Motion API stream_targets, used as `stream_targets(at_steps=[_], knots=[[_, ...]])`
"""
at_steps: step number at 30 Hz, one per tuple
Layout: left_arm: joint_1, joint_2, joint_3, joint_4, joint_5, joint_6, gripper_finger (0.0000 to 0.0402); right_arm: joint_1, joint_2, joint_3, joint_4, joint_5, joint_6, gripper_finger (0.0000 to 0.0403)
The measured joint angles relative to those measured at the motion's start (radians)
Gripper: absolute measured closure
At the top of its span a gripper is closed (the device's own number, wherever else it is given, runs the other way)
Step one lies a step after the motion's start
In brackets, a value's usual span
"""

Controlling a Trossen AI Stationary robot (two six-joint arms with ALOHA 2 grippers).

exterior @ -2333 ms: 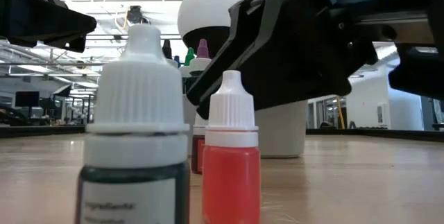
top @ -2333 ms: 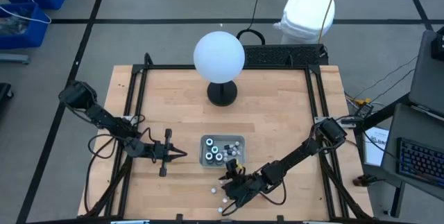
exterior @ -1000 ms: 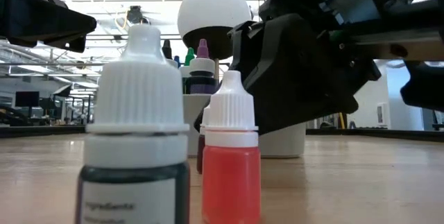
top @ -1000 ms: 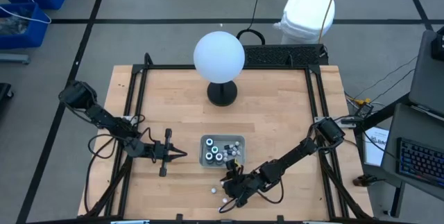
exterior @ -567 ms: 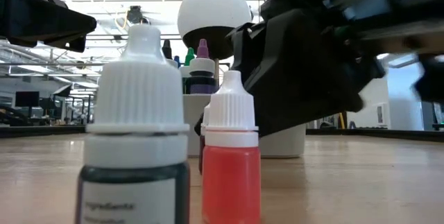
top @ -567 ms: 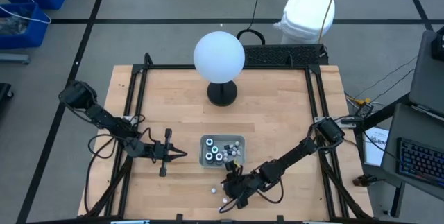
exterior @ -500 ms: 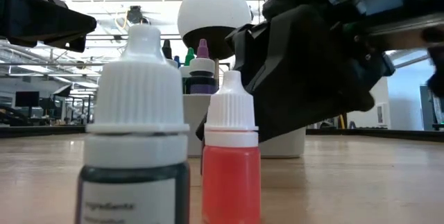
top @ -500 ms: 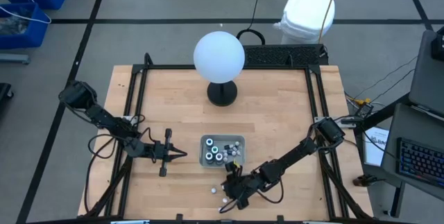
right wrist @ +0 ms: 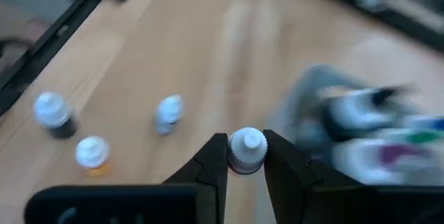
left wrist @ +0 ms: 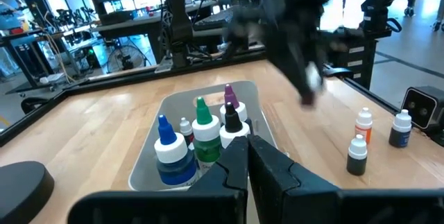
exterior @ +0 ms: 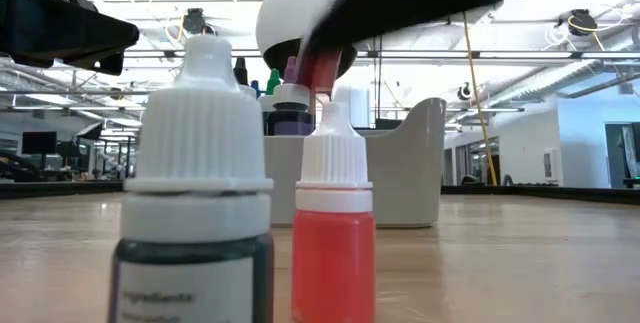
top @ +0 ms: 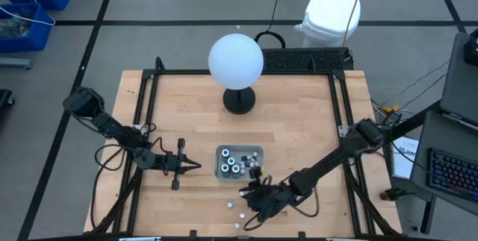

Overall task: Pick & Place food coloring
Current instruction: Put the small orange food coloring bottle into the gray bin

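Observation:
A grey tray [top: 258, 150] near the table's front holds several food coloring bottles [left wrist: 202, 130] with coloured tips. Three more small bottles [top: 231, 205] stand on the wood just in front of it; two of them, a dark one [exterior: 195, 193] and an orange one [exterior: 333, 233], fill the low view. My right gripper [top: 250, 191] hovers over the tray's near right corner, shut on a small red bottle with a white cap [right wrist: 248, 146]. My left gripper [top: 196, 166] waits shut to the left of the tray, pointing level at it. My right gripper pinches the red bottle between its two fingers, on the sides of the white cap [right wrist: 237, 166]. The fingers slant down from the table's right. The bottle [exterior: 322, 68] is lifted clear, its cap up, higher than the orange bottle's cap.
A big white globe on a black base [top: 236, 60] stands at the table's far middle. A black rail frame [top: 149, 84] borders the tabletop. Bare wood lies to the right of the tray and between the tray and the globe.
My right gripper has risen from the table by the tray's near side. The red bottle, which stood on the wood behind the orange one, has gone up with it and now hangs clear of the table. The other bottles have stayed where they were.

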Motion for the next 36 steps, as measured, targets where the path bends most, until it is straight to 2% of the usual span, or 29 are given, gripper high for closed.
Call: stream_targets(at_steps=[4,9,19,29,36], knots=[[0.000,0.000,0.000,0.000,0.000,0.000,0.0382,0.008,-0.116,0.001,-0.130,0.119,0.032,0.0342],[0.000,0.000,0.000,-0.001,0.000,0.000,0.0382,-0.014,-0.199,0.001,-0.248,0.187,0.086,0.0346],[0.000,0.000,0.000,-0.001,0.000,0.041,0.0382,-0.135,-0.158,0.000,-0.341,0.185,0.214,0.0343],[0.000,0.000,0.000,-0.002,0.000,0.053,0.0382,-0.171,-0.113,-0.007,-0.341,0.130,0.304,0.0342],[0.000,0.000,0.000,-0.001,0.022,0.048,0.0382,-0.176,-0.120,-0.128,-0.171,0.127,0.345,0.0342]])
